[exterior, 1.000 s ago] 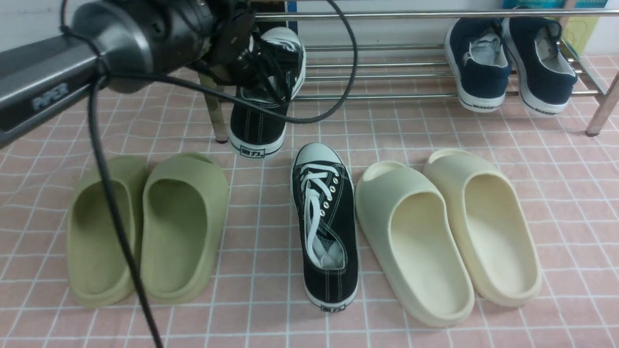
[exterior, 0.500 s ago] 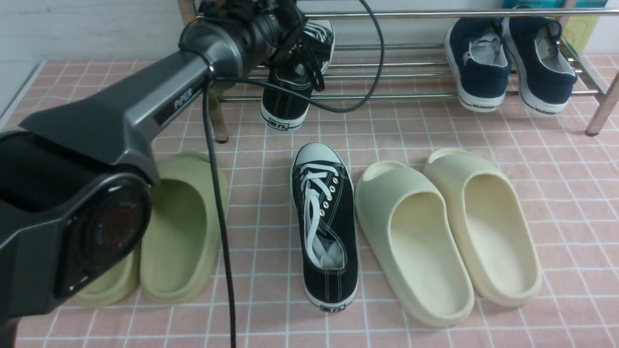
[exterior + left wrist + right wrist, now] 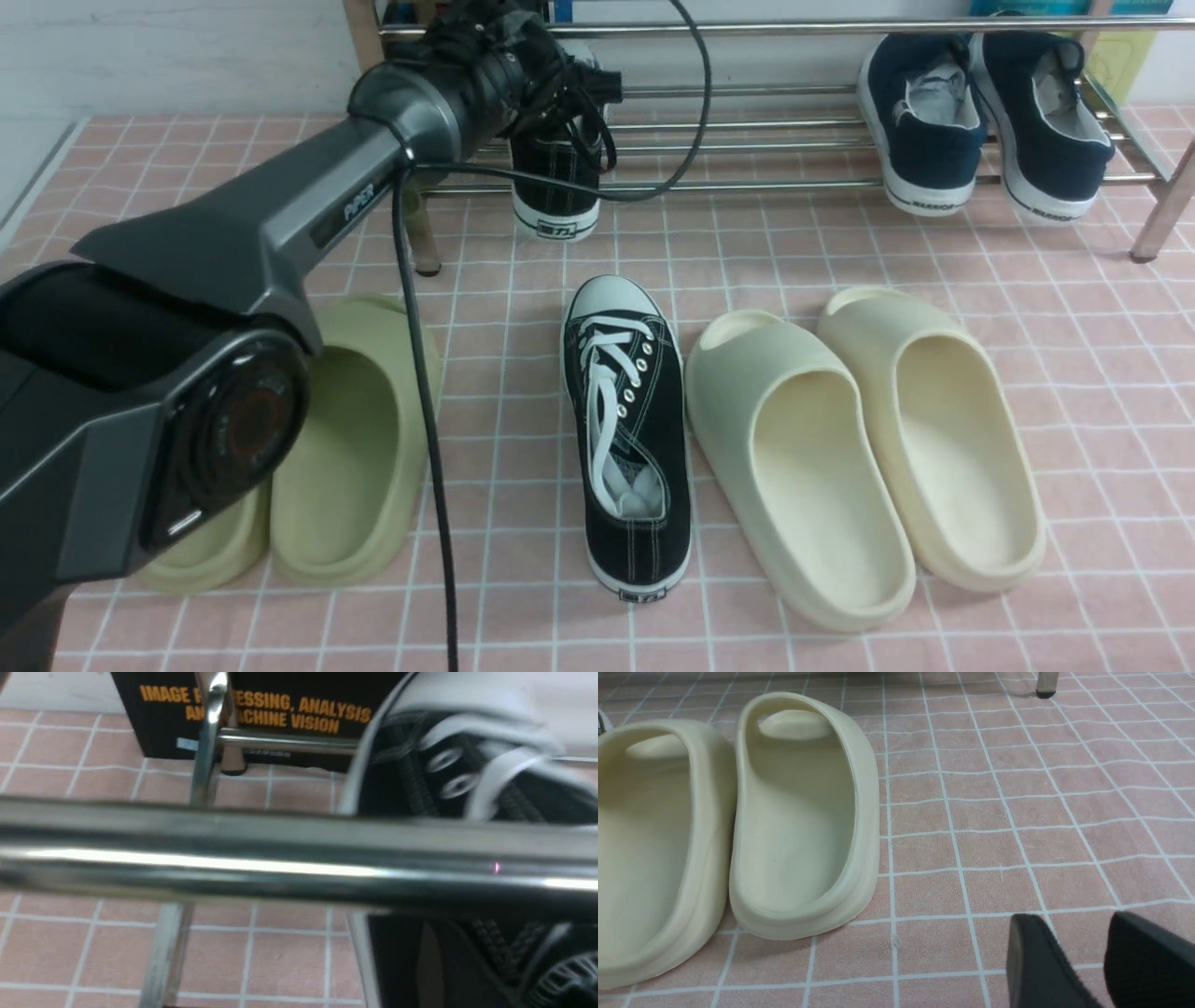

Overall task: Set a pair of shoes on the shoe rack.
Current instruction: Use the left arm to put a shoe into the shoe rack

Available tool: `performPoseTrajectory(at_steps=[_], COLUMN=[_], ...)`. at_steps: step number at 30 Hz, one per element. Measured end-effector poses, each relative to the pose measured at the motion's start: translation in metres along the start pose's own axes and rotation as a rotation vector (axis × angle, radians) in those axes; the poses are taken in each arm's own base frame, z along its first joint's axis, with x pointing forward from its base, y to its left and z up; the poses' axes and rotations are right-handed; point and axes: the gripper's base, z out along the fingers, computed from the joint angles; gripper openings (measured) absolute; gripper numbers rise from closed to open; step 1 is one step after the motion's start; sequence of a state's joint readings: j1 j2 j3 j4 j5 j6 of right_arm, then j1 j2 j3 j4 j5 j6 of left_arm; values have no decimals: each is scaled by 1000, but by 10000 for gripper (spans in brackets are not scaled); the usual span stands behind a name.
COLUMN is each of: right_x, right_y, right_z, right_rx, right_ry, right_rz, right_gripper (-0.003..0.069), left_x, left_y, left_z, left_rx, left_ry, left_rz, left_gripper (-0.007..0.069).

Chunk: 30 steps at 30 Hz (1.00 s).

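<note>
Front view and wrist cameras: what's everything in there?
black sneakers: two, black and white; one on the floor, centre, one on the rack's left part.
shoe rack: one, shiny steel, at the back.
navy slip-ons: two, navy, rack's right end.
green slides: two, green, floor left.
cream slides: two, cream, floor right.
book: one, black with orange lettering, behind the rack.
floor cloth: one, pink checked.
left arm: one, grey, reaching to the racked sneaker.
right gripper: one, black, open, above the cloth by the cream slides.

One black sneaker (image 3: 557, 194) is sitting on the steel rack (image 3: 794, 184), heel overhanging the front; the other sneaker (image 3: 627, 420) is lying upright before it, white toe facing the rack.
</note>
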<state>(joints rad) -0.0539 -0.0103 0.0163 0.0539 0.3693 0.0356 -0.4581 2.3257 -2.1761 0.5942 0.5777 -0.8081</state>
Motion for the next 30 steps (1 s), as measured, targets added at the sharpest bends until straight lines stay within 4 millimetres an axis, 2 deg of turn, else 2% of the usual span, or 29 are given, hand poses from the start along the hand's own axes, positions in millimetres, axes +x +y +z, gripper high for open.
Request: performPoseTrajectory(at_steps=[2, 5, 8, 11, 13, 14, 15, 16, 18, 19, 22, 24, 26, 30], right_x=[0, 0, 0, 0, 0, 0, 0, 0, 0, 0, 0, 0, 0, 0], right_y=[0, 0, 0, 0, 0, 0, 0, 0, 0, 0, 0, 0, 0, 0], right_z=[0, 0, 0, 0, 0, 0, 0, 0, 0, 0, 0, 0, 0, 0], right_rx=[0, 0, 0, 0, 0, 0, 0, 0, 0, 0, 0, 0, 0, 0], right_ry=[0, 0, 0, 0, 0, 0, 0, 0, 0, 0, 0, 0, 0, 0], right_rz=[0, 0, 1, 1, 1, 1, 0, 0, 0, 0, 0, 0, 1, 1], right_gripper=[239, 239, 239, 239, 239, 239, 239, 239, 239, 239, 239, 239, 239, 239], left_x=[-1, -3, -11, -25, -38, -39, -46, -46, -45, -36, -13, -1, 17, 38], left_y=[-1, 1, 5, 2, 0, 0, -1, -1, -3, -6, -13, -16, -19, -19], left_z=[-1, -6, -22, -49, -73, -75, -94, -96, -105, -106, -96, -89, -72, -46], left_rx=[9, -13, -49, -35, -4, 0, 38, 43, 87, 139, 212, 241, 253, 218], left_ry=[0, 29, 81, 116, 134, 136, 170, 175, 239, 325, 475, 532, 601, 621], left_rz=[-22, -25, 44, 142, 184, 187, 199, 200, 208, 214, 244, 261, 275, 280], left_gripper=[250, 337, 347, 300, 243, 243, 177, 177, 112, 65, 11, 4, 2, 2])
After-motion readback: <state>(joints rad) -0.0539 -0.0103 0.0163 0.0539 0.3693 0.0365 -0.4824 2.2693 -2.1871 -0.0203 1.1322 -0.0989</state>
